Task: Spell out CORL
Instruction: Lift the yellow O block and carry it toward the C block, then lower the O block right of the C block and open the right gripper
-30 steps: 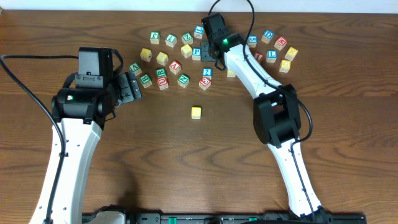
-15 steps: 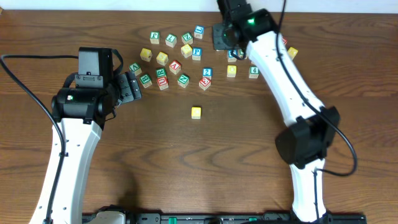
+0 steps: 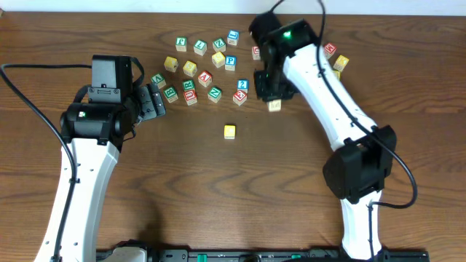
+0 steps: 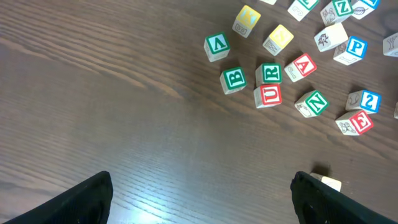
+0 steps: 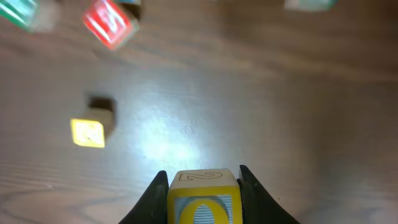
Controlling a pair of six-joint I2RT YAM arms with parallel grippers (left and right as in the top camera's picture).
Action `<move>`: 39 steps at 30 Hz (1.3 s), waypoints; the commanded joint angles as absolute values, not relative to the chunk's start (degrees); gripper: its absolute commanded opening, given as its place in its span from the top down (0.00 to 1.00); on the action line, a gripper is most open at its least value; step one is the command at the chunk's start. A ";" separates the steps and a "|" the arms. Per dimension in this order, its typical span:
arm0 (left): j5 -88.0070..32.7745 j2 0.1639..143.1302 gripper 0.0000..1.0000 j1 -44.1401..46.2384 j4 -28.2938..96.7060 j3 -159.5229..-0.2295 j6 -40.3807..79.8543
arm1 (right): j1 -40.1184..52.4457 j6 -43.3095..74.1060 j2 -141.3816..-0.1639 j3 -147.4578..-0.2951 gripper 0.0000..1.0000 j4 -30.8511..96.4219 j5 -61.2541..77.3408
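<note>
My right gripper (image 5: 204, 177) is shut on a yellow cube (image 5: 203, 199) with a yellow O on its near face; it hangs low over bare wood. From overhead the gripper (image 3: 271, 91) sits just right of the cube cluster, the held cube (image 3: 274, 105) peeking out below it. A lone yellow-topped cube (image 3: 229, 131) rests in the middle of the table, also the yellow cube (image 5: 88, 132) left of my right fingers. The green R cube (image 4: 271, 73) lies in the cluster. My left gripper (image 3: 156, 100) stands open and holds nothing. The blue L cube is hidden.
Several lettered and numbered cubes (image 3: 204, 65) lie scattered at the back, with more cubes (image 3: 340, 62) beyond the right arm. A red cube (image 5: 109, 22) sits ahead of the right gripper. The table's back edge (image 3: 145, 9) meets a white wall.
The right arm has swung from the back of the cluster toward the front, and the yellow O cube has come forward with it. The left arm has not moved.
</note>
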State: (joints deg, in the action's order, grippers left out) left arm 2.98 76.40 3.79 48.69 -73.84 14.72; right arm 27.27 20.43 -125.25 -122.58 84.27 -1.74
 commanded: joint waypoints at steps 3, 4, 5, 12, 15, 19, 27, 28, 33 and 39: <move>3.70 76.75 0.10 3.49 47.64 -74.11 13.76 | 30.11 22.28 -125.93 -112.88 0.87 79.77 -0.47; 3.70 76.75 0.10 3.49 47.42 -74.11 13.76 | 30.50 22.33 -125.93 -111.50 0.88 78.59 -0.03; 3.70 76.75 0.10 3.49 47.27 -74.11 13.76 | 30.94 22.37 -125.93 -110.04 0.88 77.10 0.51; 3.70 76.77 0.10 3.49 46.13 -74.11 13.76 | 34.63 27.62 -125.93 -101.60 0.91 64.03 -0.01; 3.70 76.79 0.10 3.49 46.13 -74.11 13.76 | 36.07 29.80 -125.93 -99.50 0.91 60.05 -2.48; 3.70 76.84 0.10 3.49 46.13 -74.11 13.76 | 37.56 31.29 -125.93 -98.10 0.90 57.65 -5.78; 3.70 76.84 0.10 3.49 45.30 -74.11 13.76 | 37.78 31.31 -125.95 -97.91 0.78 54.57 -6.55; 3.70 76.84 0.10 3.49 45.28 -74.11 13.76 | 37.78 31.31 -125.95 -97.76 0.77 54.26 -6.55; 3.70 76.84 0.10 3.49 45.25 -74.11 13.76 | 37.82 31.29 -126.02 -97.71 0.73 54.04 -6.55; 3.70 76.84 0.10 3.51 45.28 -74.11 13.76 | 37.82 31.27 -126.02 -97.71 0.63 54.41 -6.48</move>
